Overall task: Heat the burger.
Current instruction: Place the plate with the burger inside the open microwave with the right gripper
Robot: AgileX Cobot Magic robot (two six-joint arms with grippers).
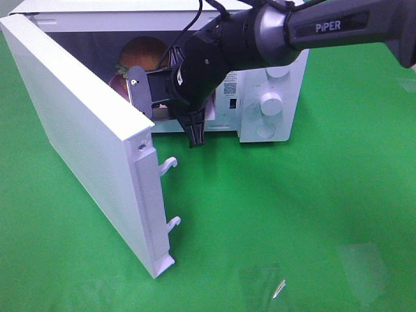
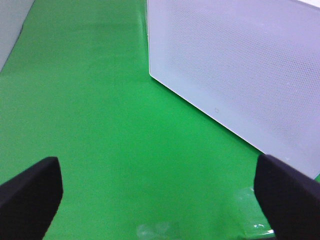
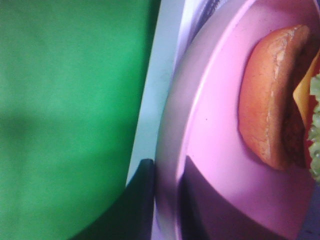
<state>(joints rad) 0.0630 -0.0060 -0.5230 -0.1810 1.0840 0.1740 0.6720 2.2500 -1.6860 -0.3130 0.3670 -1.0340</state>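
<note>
The burger [image 1: 144, 53] has a golden-brown bun, with lettuce and cheese showing at its edge [image 3: 272, 100]. It sits on a pink plate [image 1: 119, 84] inside the open white microwave [image 1: 286, 110]. My right gripper [image 1: 146, 91] reaches through the door opening. In the right wrist view the right gripper [image 3: 167, 187] is shut on the plate's rim [image 3: 172, 125], one dark finger [image 3: 142, 205] outside the rim and one over the plate. In the left wrist view my left gripper [image 2: 160, 200] stands wide open above green cloth, with nothing between its fingers [image 2: 30, 195]. The exterior high view does not show it.
The microwave's door [image 1: 84, 136] swings far out to the front left, its two latch hooks [image 1: 170, 162] pointing right. Its outer face [image 2: 240, 75] is near the left gripper. Control dials [image 1: 272, 103] sit on the microwave's right panel. Clear plastic scraps [image 1: 279, 286] lie on the green cloth.
</note>
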